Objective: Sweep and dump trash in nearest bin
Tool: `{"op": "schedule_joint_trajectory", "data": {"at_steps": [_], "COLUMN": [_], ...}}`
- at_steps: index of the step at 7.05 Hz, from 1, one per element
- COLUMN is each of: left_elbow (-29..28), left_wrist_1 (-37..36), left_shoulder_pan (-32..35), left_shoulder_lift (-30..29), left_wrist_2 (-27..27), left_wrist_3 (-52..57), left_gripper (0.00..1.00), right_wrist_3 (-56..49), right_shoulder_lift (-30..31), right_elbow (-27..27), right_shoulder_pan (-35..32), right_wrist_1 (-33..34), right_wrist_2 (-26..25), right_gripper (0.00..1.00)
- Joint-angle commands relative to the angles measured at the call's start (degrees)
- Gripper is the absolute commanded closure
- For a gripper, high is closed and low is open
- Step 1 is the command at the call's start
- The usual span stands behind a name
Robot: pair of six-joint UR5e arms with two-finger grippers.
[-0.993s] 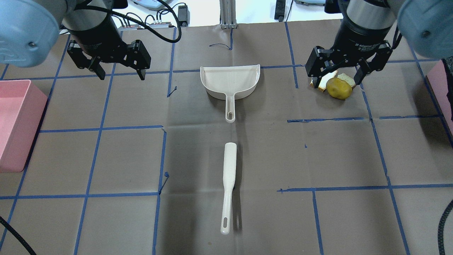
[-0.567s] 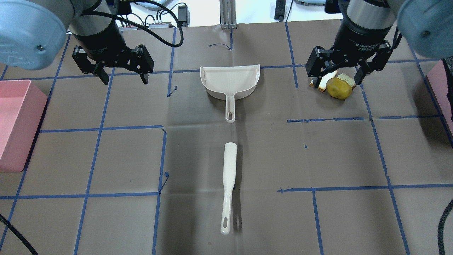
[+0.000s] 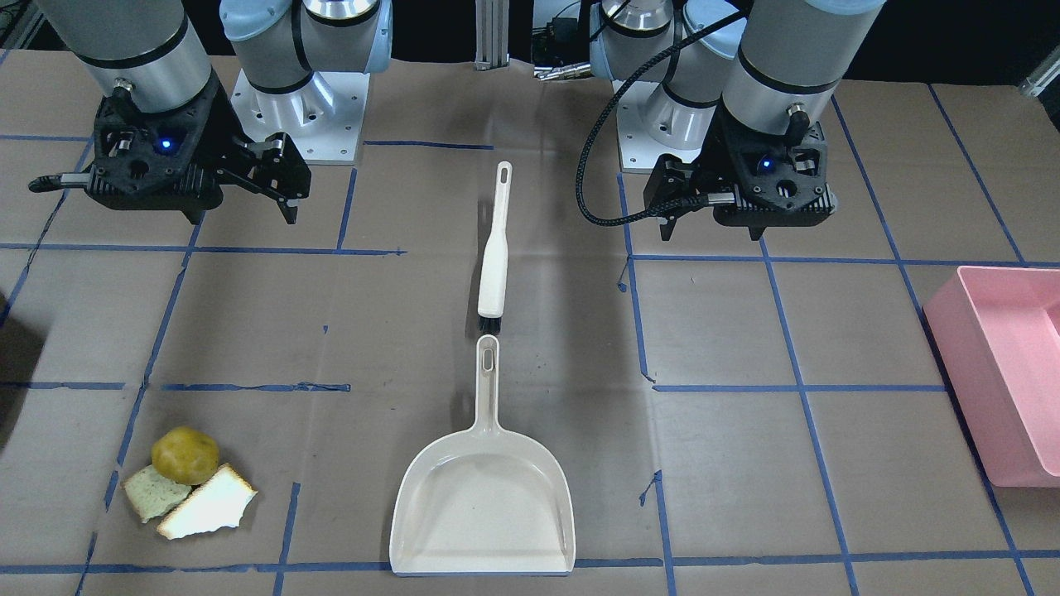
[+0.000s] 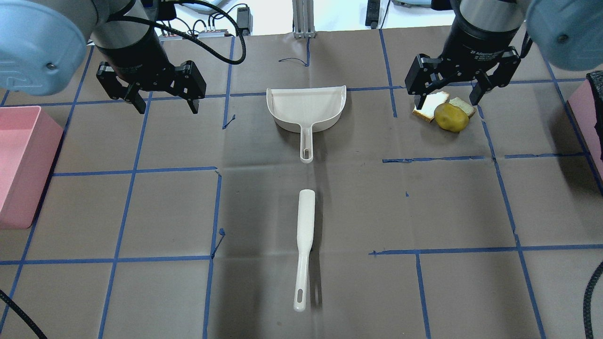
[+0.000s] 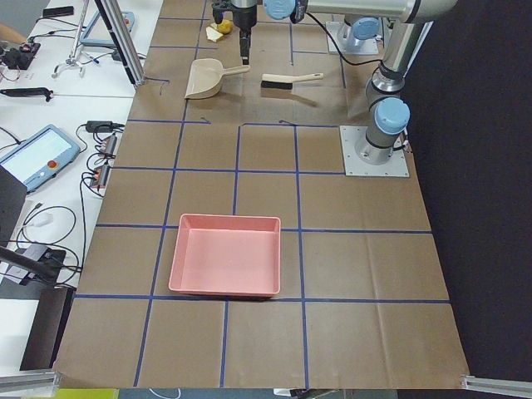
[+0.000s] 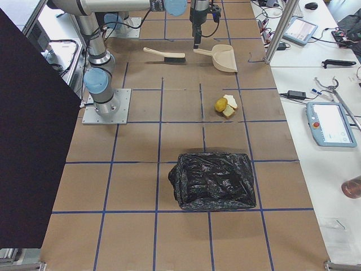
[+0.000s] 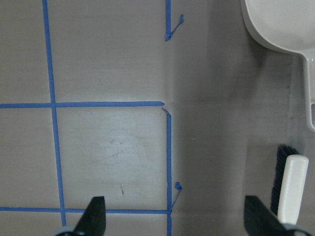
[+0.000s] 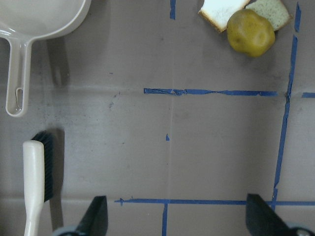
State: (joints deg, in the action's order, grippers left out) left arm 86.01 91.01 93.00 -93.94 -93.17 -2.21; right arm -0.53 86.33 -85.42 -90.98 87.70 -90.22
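Observation:
The trash lies at the far right of the table: a yellow-brown potato (image 4: 451,117), a white bread slice (image 4: 429,109) and a greenish slice (image 4: 464,106) touching it. It also shows in the front view, potato (image 3: 185,454), and at the top of the right wrist view (image 8: 251,33). My right gripper (image 4: 446,103) is open and empty, hovering high, nearer my base than the trash. My left gripper (image 4: 167,109) is open and empty at the far left. The cream dustpan (image 4: 306,109) and the cream brush (image 4: 304,245) lie in the middle, end to end.
A pink bin (image 4: 19,165) stands at the table's left edge. A bin lined with a black bag (image 6: 213,180) stands at the right end. Blue tape lines cross the brown table cover (image 4: 405,292). Cables run from both wrists.
My left gripper has shifted a little right and down in the overhead view. My right gripper has edged up in that view, uncovering more of the bread. The trash, dustpan and brush have not moved.

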Motion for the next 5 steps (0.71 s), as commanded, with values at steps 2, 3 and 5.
{"op": "schedule_joint_trajectory", "data": {"at_steps": [2,3,5], "left_elbow": [0.6,2.2,9.8], "left_wrist_1": [-0.5,-0.4,-3.6], "left_shoulder_pan": [5.2,7.4,11.4], "left_shoulder_lift": [-1.5,-1.2,1.6], "left_wrist_2": [0.1,0.1,0.1], "left_wrist_3": [-7.8,-12.1,-15.6], "left_gripper": [0.0,0.0,0.06], "right_wrist_3": [7.4,9.8,9.3], "right_shoulder_lift": [-9.3,-12.7,-16.9], "right_elbow": [8.0,9.5,9.7], "right_shoulder_pan": [-7.5,-10.7,-12.6], "right_wrist_1": [1.8,4.8,7.2], "right_wrist_2": [-0.2,-0.1,0.1], "right_gripper": [0.0,0.0,0.0]}}
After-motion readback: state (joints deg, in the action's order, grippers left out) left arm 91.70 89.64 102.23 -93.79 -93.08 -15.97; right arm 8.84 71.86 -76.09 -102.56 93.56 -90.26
